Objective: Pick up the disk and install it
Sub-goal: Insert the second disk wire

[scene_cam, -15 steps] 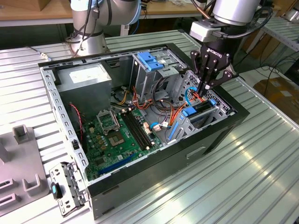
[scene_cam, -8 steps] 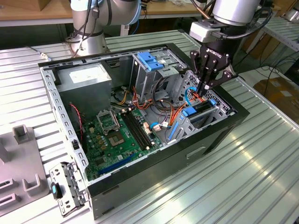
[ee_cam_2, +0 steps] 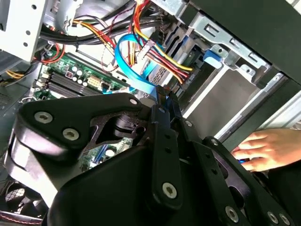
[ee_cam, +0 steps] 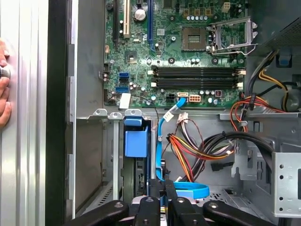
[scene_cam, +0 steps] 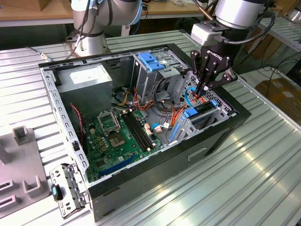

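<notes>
The disk (scene_cam: 205, 112) sits edge-up in the drive cage at the open computer case's end on the exterior view's right, its blue side rails (scene_cam: 192, 113) showing. In the first wrist view its blue rail tab (ee_cam: 136, 142) stands in the bay slot. My gripper (scene_cam: 204, 90) hangs just above the cage, beside the disk, fingers pressed together in both wrist views (ee_cam_2: 162, 94) (ee_cam: 162, 200). A blue flat cable (ee_cam_2: 134, 66) runs right at the fingertips; whether it is pinched I cannot tell.
A person's hand (ee_cam_2: 265, 149) rests at the table's edge. Bundles of orange, red and yellow wires (ee_cam: 188, 150) lie beside the cage. The motherboard (scene_cam: 117, 136), a grey power supply (scene_cam: 87, 82) and a blue bracket (scene_cam: 150, 61) on the upper cage lie further in.
</notes>
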Controlling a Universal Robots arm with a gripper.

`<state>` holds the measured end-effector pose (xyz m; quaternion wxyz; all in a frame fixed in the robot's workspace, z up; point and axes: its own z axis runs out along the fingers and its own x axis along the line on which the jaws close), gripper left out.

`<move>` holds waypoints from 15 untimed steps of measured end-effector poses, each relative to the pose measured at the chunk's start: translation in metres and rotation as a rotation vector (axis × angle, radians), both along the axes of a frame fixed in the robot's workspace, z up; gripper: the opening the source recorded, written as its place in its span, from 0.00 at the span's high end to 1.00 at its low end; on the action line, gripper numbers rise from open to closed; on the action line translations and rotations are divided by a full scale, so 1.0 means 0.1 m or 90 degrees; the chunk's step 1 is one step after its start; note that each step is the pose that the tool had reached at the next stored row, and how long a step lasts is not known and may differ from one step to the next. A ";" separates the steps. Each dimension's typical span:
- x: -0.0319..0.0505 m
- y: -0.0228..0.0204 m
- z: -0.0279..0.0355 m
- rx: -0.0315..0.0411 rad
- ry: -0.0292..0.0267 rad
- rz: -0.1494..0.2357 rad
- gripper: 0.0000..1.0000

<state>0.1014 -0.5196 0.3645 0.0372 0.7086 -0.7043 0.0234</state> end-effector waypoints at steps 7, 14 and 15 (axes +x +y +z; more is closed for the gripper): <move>-0.063 -0.074 -0.006 0.0047 -0.0173 0.003 0.84; -0.092 -0.146 -0.026 0.0063 -0.0230 0.006 0.84; -0.095 -0.158 -0.030 0.0071 -0.0236 0.006 0.84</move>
